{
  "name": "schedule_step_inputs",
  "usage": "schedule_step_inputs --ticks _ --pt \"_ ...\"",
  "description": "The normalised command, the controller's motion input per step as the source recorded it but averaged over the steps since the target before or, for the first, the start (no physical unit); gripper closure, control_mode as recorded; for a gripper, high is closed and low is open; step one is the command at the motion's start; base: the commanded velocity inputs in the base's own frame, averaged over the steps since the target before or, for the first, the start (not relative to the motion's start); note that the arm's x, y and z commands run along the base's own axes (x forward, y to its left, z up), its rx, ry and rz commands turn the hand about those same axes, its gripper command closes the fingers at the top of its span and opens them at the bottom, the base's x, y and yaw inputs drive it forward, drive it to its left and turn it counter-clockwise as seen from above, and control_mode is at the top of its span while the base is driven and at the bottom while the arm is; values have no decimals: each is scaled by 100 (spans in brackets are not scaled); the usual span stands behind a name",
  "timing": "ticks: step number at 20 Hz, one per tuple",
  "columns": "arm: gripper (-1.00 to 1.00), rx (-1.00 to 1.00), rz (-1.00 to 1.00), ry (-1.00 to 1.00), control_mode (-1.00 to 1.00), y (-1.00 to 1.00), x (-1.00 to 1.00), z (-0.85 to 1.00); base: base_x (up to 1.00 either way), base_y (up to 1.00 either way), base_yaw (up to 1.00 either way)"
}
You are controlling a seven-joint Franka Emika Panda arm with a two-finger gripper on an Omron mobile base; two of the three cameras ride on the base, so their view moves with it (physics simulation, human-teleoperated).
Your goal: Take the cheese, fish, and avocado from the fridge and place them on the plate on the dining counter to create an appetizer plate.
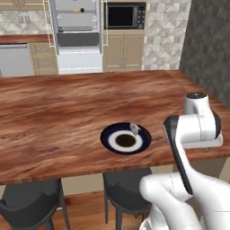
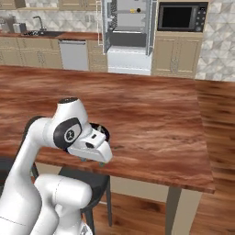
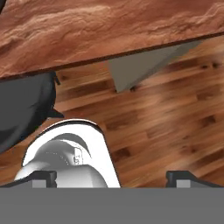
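At about 10 o'clock in the left base view a stainless dishwasher front (image 1: 15, 59) sits under the back counter. To its right, at 12 o'clock, the fridge (image 1: 77, 36) stands with its doors swung open, grey shelves and thin white bar handles showing; a small yellow-orange spot on an upper shelf may be the cheese (image 1: 81, 10), though it is too small to be sure. Right of the fridge, a black microwave (image 1: 125, 15) sits in a beige cabinet.

The dining desk (image 1: 63, 108) spans the middle of the view with its reddish-brown wood-grain top. Below its near edge at 7 o'clock a dark stool (image 1: 27, 204) is tucked in, with a second stool (image 1: 123, 191) at 6 o'clock. On the desk, just right of centre, lies the plate (image 1: 108, 139), dark navy with a paler ring, and a small silvery-grey piece (image 1: 134, 129) rests on its far right rim; what it is cannot be told.

At 4 o'clock the white arm folds over the desk's near edge. In the hand view the end effector (image 3: 111, 177) points down past the desk's edge at the brown wooden floor (image 3: 175, 122), its two dark fingertips (image 3: 180, 177) set wide apart with nothing between them.
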Motion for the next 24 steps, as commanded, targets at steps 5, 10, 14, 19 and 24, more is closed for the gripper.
schedule_step_inputs --ticks 5,10,14,19,24 --pt "-100 0 0 0 100 0 0 0 -31 -85 2" --pt "-100 0 0 0 100 0 0 0 -8 -94 12" --pt "-100 0 0 0 100 0 0 0 0 -100 10" --pt "-100 0 0 0 100 0 0 0 -1 -100 2" --pt "-100 0 0 0 100 0 0 0 3 -100 0"
